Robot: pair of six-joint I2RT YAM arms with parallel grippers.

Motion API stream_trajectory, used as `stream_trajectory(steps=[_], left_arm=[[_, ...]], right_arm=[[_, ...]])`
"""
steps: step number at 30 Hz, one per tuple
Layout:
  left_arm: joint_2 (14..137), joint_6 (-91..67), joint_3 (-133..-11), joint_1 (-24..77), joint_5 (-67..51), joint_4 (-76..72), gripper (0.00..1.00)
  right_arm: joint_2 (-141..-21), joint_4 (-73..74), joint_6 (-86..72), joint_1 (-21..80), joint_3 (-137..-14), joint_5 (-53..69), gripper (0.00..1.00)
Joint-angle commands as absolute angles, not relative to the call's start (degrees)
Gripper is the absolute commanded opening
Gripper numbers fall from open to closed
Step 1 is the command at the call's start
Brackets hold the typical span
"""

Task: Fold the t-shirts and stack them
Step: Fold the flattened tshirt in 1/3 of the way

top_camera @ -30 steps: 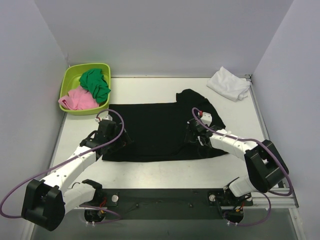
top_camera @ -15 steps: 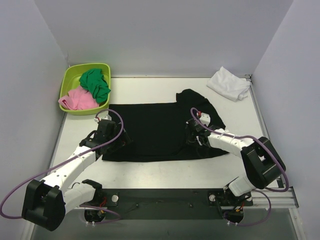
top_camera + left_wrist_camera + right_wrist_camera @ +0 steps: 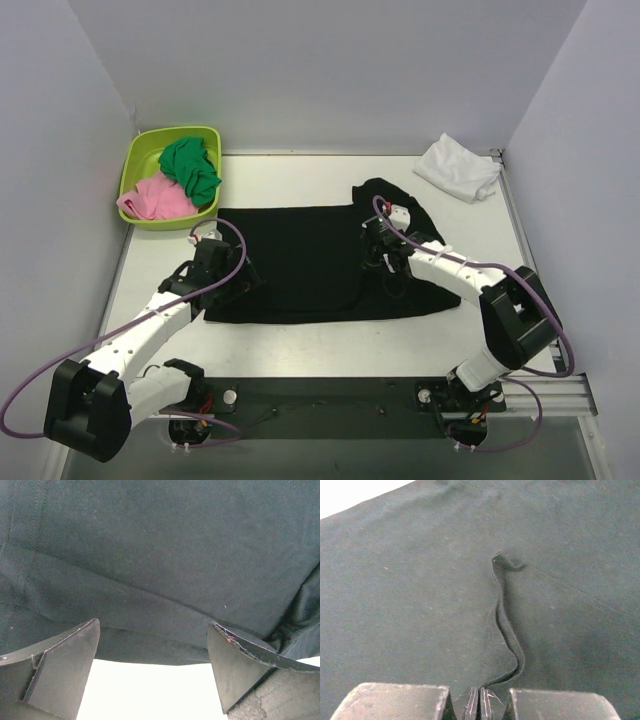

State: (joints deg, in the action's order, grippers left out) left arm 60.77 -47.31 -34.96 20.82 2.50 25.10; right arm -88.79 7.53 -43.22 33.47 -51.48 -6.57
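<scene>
1. Right tool (image 3: 480, 704) is closed and pinches a thin raised fold of the black t-shirt (image 3: 290, 265), on the right half of this shirt.
2. Left tool (image 3: 152, 630) stands wide open and holds nothing. It hangs over the near left edge of the black t-shirt, and the hem and a strip of bare bench show between its fingers.
3. A lime-green tub (image 3: 180, 130) stands just beyond the far left corner of the black t-shirt, with a green cloth (image 3: 190, 168) and a pink cloth (image 3: 155, 200) inside it.
4. The white t-shirt (image 3: 460, 167) lies crumpled beyond the far right corner of the black t-shirt, apart from it.
5. The right arm and its purple cable reach over the right part of the black t-shirt and hide some cloth there.
6. The bench (image 3: 300, 180) around the black t-shirt is white and smooth. Plain pale walls (image 3: 330, 70) close it on the far, left and right sides.
7. The black t-shirt lies spread nearly flat in the middle of the bench, its long side going left to right. One bunched part sticks out at its far right corner. In the right wrist view a narrow ridge of cloth runs away from the closed fingers and ends in a small curl.
</scene>
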Motion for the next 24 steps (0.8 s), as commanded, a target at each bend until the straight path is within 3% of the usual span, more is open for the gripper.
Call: stream_trajectory(steps=[1,14,15,17,18,24], left_arm=[[59.85,-46.32,-35.07,20.22,2.55,24.17,0.97],[59.33,-45.26,-34.89,18.90,1.76,24.61,0.98],[59.33,-45.18,-34.81,18.81,1.67,24.61,0.97],[59.15,-45.18,-34.63,18.63,1.50,24.61,0.97],[59.06,-45.09,-34.63,18.46,1.41,24.70,0.97],[58.80,-44.65,-34.80,17.84,0.88,24.87,0.98]], right_arm=[[-91.31,10.46,-42.10,34.45,-56.95,-6.95,0.00],[-101.95,7.92,-41.13,35.77,-65.22,-6.58,0.03],[-101.95,7.48,-40.78,35.86,-65.30,-6.94,0.22],[-101.43,5.89,-40.08,35.95,-65.04,-7.99,0.34],[-100.21,5.45,-39.64,36.03,-64.78,-8.69,0.51],[-92.40,2.99,-37.27,37.35,-61.54,-13.52,0.82]])
